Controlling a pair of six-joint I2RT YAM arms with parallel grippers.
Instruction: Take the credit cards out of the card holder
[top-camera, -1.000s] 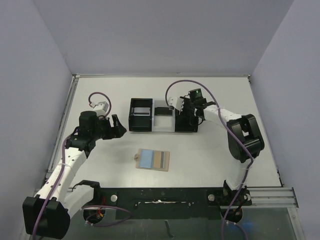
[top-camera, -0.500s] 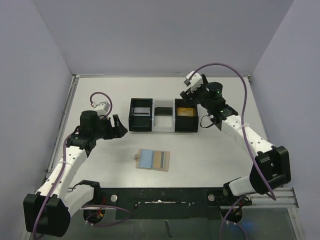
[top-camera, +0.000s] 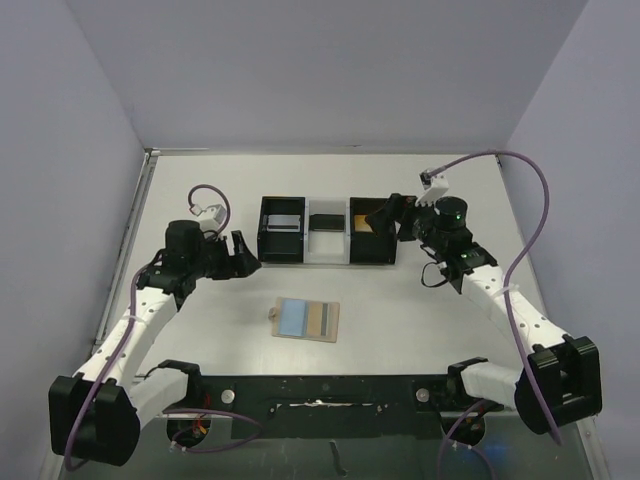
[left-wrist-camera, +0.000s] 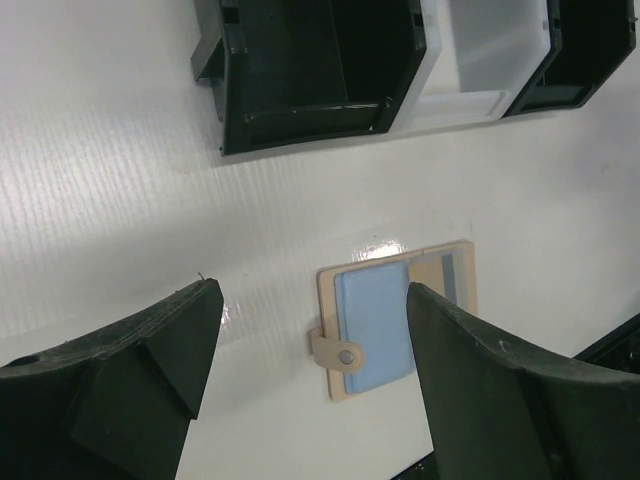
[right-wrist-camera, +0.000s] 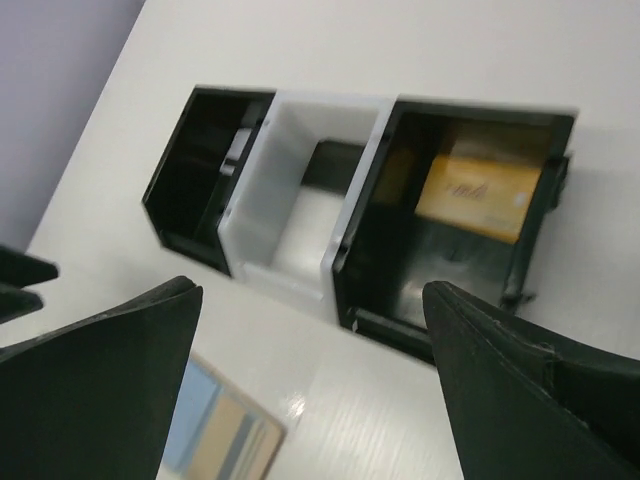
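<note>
Top view: card holder (top-camera: 328, 320) lay low centre, blue card (top-camera: 293, 318) tucked in it; left gripper (top-camera: 245, 257) open, up-left of it | Left wrist: jaws spread wide near card holder; best to descend squarely, pinch the card's exposed edge | Right wrist: right gripper (right-wrist-camera: 312, 290) open, facing tray (right-wrist-camera: 262, 185)

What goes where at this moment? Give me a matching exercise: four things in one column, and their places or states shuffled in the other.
Things
1. light blue card
2. orange card
3. grey card
4. left gripper

Places or states
a. right black compartment of the tray
b. open, holding nothing
c. tucked in the card holder
d. left black compartment of the tray

Pairs: 1-c, 2-a, 3-d, 4-b
</note>
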